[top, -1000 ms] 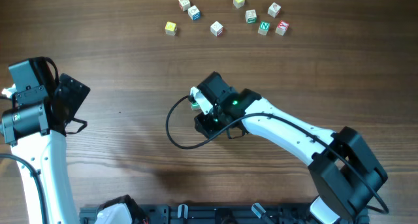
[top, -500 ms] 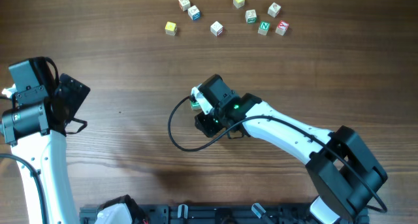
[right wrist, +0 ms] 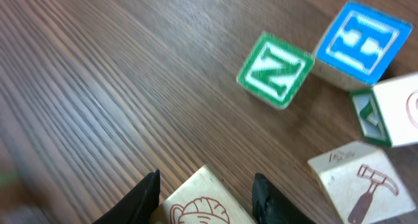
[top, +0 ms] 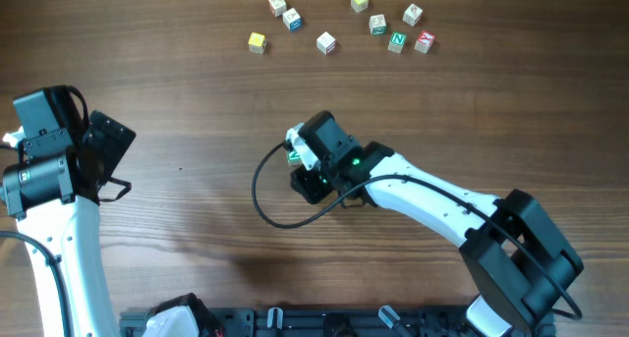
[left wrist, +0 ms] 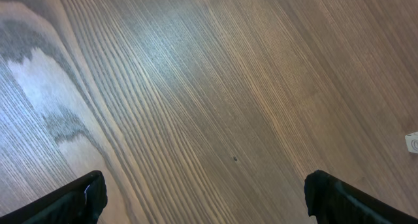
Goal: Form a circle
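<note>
You've got a cream cube (right wrist: 196,204) clamped in the right end effector (right wrist: 206,185). The circle (right wrist: 379,113) sits at its 2 o'clock, mid counter (top: 197,82). Your left end effector (left wrist: 204,185) gapes wide at 9 o'clock.

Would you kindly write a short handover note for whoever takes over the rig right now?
Left end effector: open, idle over bare table.
Right end effector: shut on a cream cube beside the started circle.
Circle: N cube, H cube, hammer cube and more clustered; ring not closed.
Loose cubes: scattered on the far side.
Left: set the held cube, close the ring.
</note>
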Motion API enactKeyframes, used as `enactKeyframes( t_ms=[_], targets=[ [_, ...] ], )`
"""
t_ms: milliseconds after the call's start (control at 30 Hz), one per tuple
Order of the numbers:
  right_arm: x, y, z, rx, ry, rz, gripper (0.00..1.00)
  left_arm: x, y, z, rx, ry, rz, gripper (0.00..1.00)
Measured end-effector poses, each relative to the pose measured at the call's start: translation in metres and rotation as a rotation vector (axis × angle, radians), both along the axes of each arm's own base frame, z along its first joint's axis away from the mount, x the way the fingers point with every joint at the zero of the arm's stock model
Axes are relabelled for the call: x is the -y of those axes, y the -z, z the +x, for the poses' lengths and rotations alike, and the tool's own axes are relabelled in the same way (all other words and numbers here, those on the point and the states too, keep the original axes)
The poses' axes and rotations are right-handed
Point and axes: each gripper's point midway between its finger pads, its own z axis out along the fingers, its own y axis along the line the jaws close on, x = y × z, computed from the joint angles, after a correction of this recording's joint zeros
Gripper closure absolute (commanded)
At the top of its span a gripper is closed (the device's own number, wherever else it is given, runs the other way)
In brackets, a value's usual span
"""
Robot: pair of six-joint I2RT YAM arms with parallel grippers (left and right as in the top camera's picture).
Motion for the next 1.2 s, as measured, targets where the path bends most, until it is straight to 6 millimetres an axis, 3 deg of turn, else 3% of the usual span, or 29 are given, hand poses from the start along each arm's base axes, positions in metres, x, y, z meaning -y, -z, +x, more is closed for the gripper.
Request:
enactKeyframes(
  t_ms=[167,400,633,867,1200],
  targets=[
    [0.012,0.022,-0.008,0.001,0.011,-0.020,0.65,0.000,0.000,0.000,0.000,0.000,0.000,0.00],
    [0.004,0.017,0.001,0.042,0.016,0.019,0.59,0.000,0.000,0.000,0.000,0.000,0.000,0.00],
    [0.003,0.016,0.002,0.049,0.016,0.026,0.59,0.000,0.000,0.000,0.000,0.000,0.000,0.00],
    [0.001,0.033,0.004,0.029,0.033,0.018,0.51,0.000,0.000,0.000,0.000,0.000,0.000,0.00],
    [-0.004,0.028,0.009,0.043,0.052,0.047,0.46,0.000,0.000,0.000,0.000,0.000,0.000,0.00]
  ],
)
